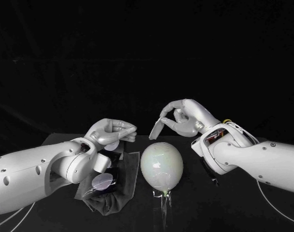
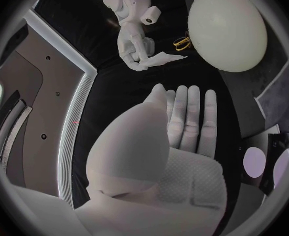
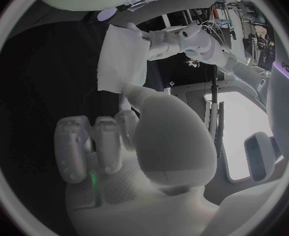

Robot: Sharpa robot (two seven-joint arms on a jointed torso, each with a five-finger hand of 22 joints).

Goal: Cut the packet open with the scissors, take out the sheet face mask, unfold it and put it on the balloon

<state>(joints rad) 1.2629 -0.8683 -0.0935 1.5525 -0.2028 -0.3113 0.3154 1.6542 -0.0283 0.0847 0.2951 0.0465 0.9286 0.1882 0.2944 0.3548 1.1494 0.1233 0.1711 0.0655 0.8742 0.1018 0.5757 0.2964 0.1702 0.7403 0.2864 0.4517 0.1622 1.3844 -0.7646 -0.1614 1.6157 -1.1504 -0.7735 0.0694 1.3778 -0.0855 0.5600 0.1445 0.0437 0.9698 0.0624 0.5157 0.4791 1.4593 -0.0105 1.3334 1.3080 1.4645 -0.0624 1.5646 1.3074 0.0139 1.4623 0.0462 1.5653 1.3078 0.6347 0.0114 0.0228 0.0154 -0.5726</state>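
A pale balloon [image 1: 162, 164] lies on the black table [image 1: 244, 203], knot end toward me. Above and behind it my right hand [image 1: 181, 118] pinches the folded white sheet mask [image 1: 157, 128], which hangs from thumb and finger [image 3: 121, 57]. My left hand [image 1: 112, 131] hovers left of the balloon over the cut packet [image 1: 104, 181], a dark packet with pale purple round marks. Its fingers [image 2: 186, 115] lie straight, side by side, with nothing in them. The gold-handled scissors [image 2: 180, 42] rest on the table close beside the balloon [image 2: 226, 29].
The packet lies on a dark cloth [image 1: 108, 200] at the front left, under my left forearm. A cable [image 1: 279, 205] trails over the table below my right arm.
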